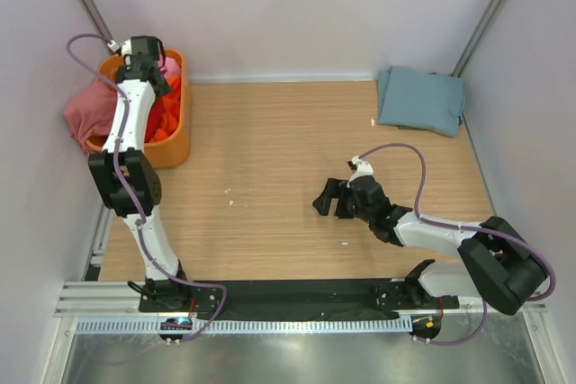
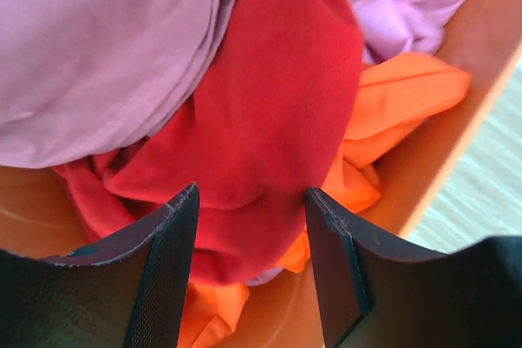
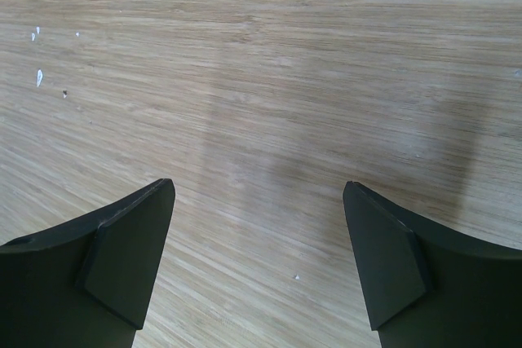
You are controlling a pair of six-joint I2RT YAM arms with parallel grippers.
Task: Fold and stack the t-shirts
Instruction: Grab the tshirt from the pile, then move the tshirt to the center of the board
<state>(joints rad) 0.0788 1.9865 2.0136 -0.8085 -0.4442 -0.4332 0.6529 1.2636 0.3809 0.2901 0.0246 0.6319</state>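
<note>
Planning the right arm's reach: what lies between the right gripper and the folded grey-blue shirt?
In the top view, only bare table between right gripper and grey-blue shirt, bar a white speck; the arm's purple cable arcs over it.

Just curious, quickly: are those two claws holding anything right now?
Left gripper: open, above the bright red cloth t-shirt.
Right gripper: open, empty, above the wooden table.

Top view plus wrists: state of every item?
left gripper, open over tub
right gripper, open, empty
red t-shirt, crumpled in tub
orange t-shirt, crumpled in tub
dusty rose t-shirt, hanging over tub rim
grey-blue t-shirt, folded on table
</note>
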